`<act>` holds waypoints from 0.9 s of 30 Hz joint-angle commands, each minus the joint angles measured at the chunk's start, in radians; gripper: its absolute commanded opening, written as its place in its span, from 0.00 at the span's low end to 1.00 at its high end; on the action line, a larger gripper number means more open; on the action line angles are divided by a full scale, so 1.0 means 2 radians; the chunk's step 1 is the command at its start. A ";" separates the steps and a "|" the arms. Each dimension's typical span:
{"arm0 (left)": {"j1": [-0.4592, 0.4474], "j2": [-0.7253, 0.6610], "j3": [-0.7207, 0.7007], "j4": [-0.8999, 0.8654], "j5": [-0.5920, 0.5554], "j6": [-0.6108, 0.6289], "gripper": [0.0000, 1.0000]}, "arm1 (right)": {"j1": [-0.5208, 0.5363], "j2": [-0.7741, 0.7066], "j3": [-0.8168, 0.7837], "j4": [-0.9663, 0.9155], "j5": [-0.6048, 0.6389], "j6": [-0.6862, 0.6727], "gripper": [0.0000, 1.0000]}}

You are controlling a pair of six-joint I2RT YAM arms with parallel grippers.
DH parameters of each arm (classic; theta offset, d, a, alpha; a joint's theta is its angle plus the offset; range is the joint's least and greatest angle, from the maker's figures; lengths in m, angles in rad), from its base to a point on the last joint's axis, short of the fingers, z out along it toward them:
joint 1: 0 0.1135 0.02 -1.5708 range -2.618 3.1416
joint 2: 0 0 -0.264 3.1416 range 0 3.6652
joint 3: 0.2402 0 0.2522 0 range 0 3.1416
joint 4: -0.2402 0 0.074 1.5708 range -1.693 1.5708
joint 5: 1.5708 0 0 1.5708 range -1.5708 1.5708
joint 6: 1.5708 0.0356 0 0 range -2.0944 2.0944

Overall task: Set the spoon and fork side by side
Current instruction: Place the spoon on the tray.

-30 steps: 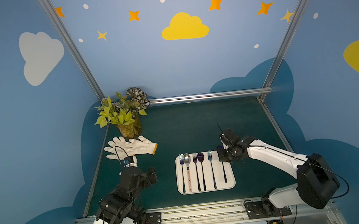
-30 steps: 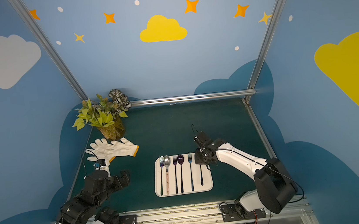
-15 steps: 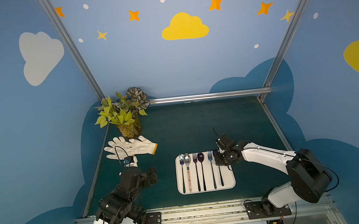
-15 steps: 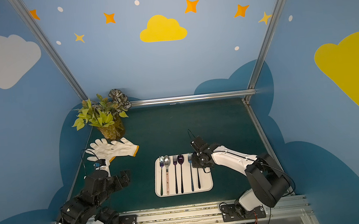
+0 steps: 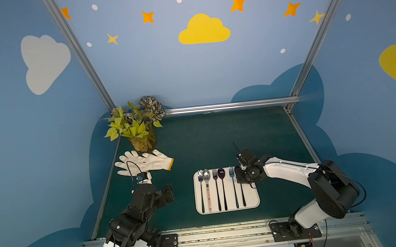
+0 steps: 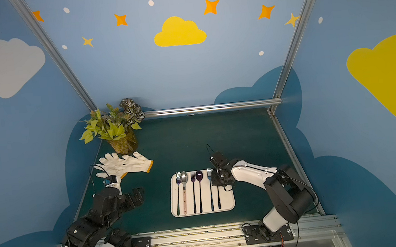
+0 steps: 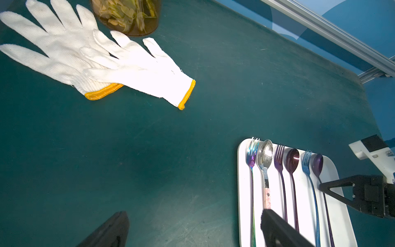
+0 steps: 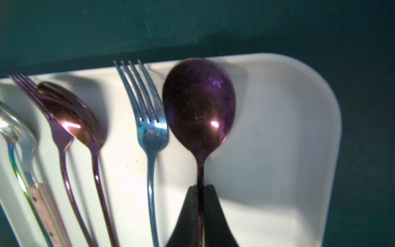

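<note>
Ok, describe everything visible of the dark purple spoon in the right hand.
The glossy dark purple metal spoon has an oval bowl facing up and a thin handle. It runs lengthwise at the right end of the white tray, bowl beside the blue fork. The right hand is shut on its neck.

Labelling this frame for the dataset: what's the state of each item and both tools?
tray, flat on the mat
blue fork, lying flat on the tray
dark spoon, held by its handle, parallel beside the blue fork
right tool, shut on the dark spoon
left tool, open, empty, over the mat beside the tray
gloves, lying flat, overlapping
plant, upright
</note>
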 commanded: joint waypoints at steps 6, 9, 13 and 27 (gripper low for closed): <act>0.001 -0.002 -0.002 0.002 -0.001 0.002 1.00 | -0.001 0.009 -0.001 -0.014 0.007 -0.010 0.06; 0.001 -0.002 -0.003 0.003 -0.001 0.003 1.00 | -0.001 0.003 -0.001 -0.020 0.010 -0.012 0.08; 0.001 0.001 -0.005 0.007 0.000 0.004 1.00 | -0.001 -0.010 0.005 -0.032 0.013 -0.018 0.12; 0.002 0.084 0.015 0.074 -0.028 0.100 1.00 | -0.022 -0.145 0.082 -0.148 0.072 -0.073 0.73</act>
